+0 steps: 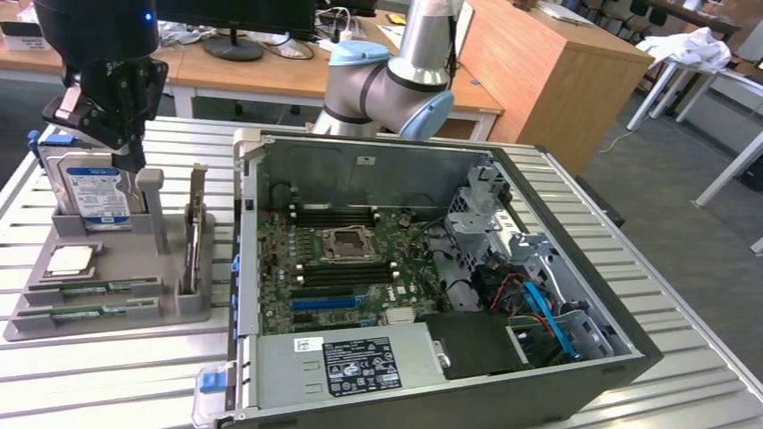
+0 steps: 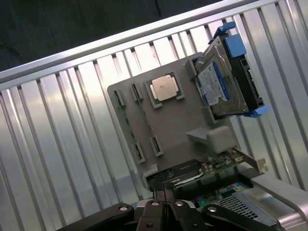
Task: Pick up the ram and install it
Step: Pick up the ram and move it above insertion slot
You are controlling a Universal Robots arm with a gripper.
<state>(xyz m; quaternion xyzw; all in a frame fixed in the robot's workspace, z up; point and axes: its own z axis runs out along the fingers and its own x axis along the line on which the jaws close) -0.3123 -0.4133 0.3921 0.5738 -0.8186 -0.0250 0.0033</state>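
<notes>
You are needing parted fingers for this pick, I judge. The ram, a long flat green circuit-board stick, is lying in a slot near the front edge of the grey plastic holder tray. Be lining them up across its long sides, clear of the square silver processor chip. Your black gripper is hanging pressed together and empty over the tray's back edge, by the blue-labelled hard drive. The silver arm is standing bent behind the open black computer case.
</notes>
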